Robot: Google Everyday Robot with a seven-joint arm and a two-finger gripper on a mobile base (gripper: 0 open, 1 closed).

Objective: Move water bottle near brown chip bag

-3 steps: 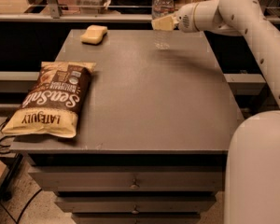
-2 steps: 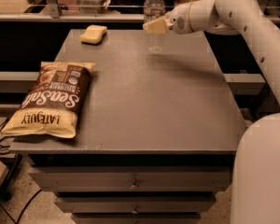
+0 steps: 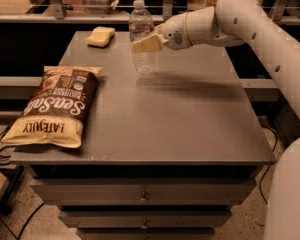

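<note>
Our pincer clamped on the upright water bottle, sponge nearby, brown chip bag well apart across the desk

Shift since the earlier views: the small clear ribbed plastic water bottle, white-capped, and the cream-fingered gripper, its jaws closed on the bottle's middle, now stand further left over the grey surface. They are off the far right corner and closer to the large puffy brown chip bag. The white arm reaches further left.
</note>
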